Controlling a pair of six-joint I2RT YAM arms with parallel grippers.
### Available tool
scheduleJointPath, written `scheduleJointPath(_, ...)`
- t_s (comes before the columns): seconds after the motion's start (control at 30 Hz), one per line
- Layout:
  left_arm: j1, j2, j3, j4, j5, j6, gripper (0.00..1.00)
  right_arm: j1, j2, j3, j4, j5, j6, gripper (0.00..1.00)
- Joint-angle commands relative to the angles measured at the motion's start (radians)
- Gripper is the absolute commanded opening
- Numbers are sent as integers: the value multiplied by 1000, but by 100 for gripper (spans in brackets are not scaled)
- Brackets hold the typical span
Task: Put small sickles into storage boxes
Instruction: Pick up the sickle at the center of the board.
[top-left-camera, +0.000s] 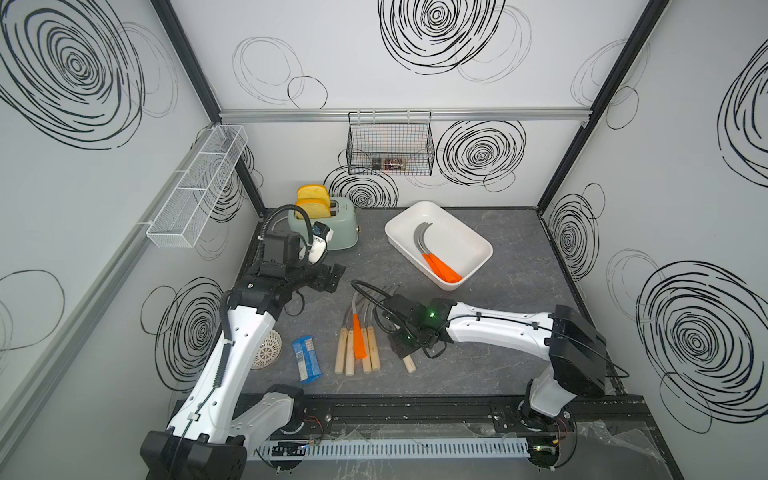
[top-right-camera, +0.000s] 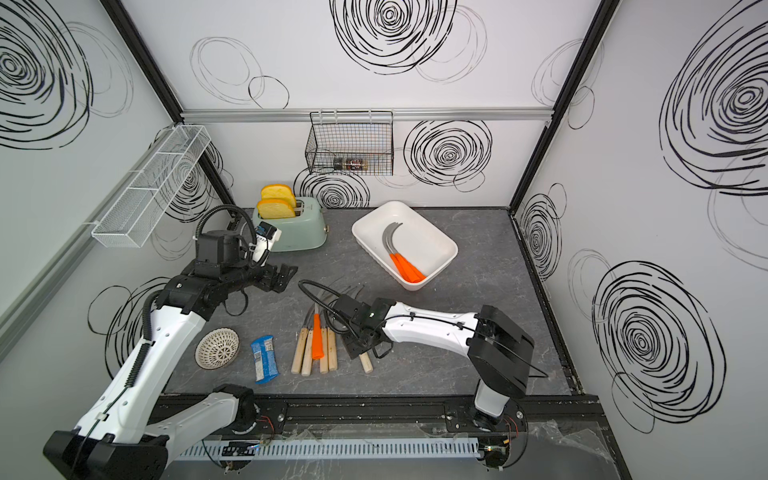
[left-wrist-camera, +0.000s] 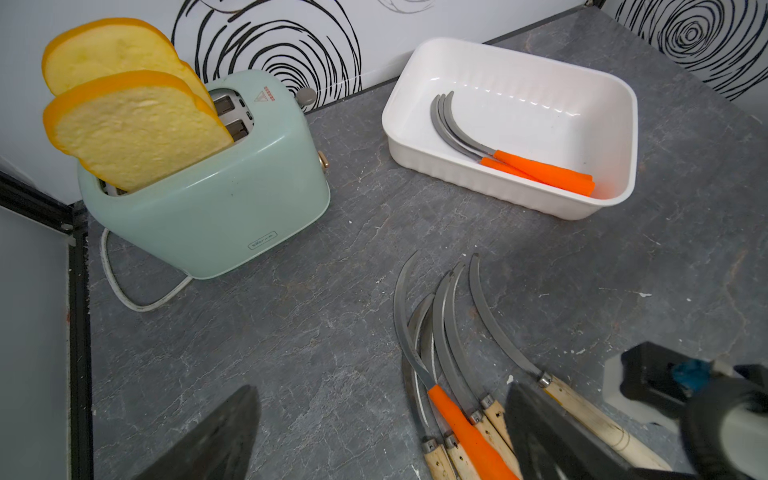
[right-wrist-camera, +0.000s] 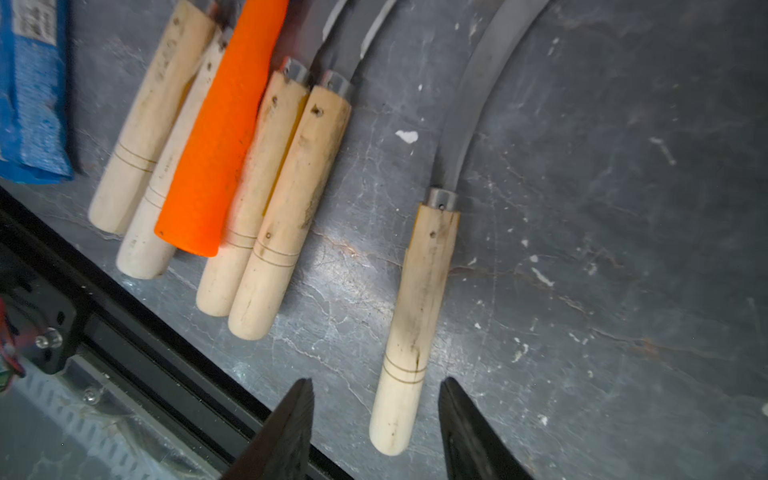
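top views, right claw: I am holding the right claw (top-left-camera: 401, 347) low over the lone sickle (top-left-camera: 409, 365). That sickle is lying apart from the bunched sickles (top-left-camera: 357, 336) on the counter (top-left-camera: 519, 282), so I judge it the cleanest pick.
top views, storage box: the storage box (top-left-camera: 488, 249) is sitting askew near the back wall, with the boxed sickles (top-left-camera: 434, 255) lying along its floor.
top views, left claw: the left claw (top-left-camera: 330, 276) is hanging by the toaster (top-left-camera: 345, 226), clear of the work.
left wrist, claw: its jaws are standing wide apart, gripping nothing.
left wrist, materials: the storage box (left-wrist-camera: 623, 124) is showing glossy white plastic, ribbed sloping sides and rounded corners. The blades inside are thin, curved and dull grey.
right wrist, claw: the right claw (right-wrist-camera: 377, 380) is standing open, straddling the handle's butt end and not yet touching it.
right wrist, materials: the lone sickle (right-wrist-camera: 419, 291) is showing pale, scuffed round wood with a metal collar.
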Motion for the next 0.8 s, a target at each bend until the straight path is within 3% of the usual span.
scheduleJointPath(0.0,-5,-17,-32,68,8,-13,96,10,43,17,-35,14,12,52)
scheduleJointPath(0.2,49,-6,-40,77,67,-53,96,8,52,20,-48,34,25,53)
scheduleJointPath(0.47,79,-4,-51,94,61,-45,96,4,101,18,-49,50,15,52)
scheduleJointPath(0.77,184,1,-39,96,116,-34,96,-6,131,14,-28,28,16,52)
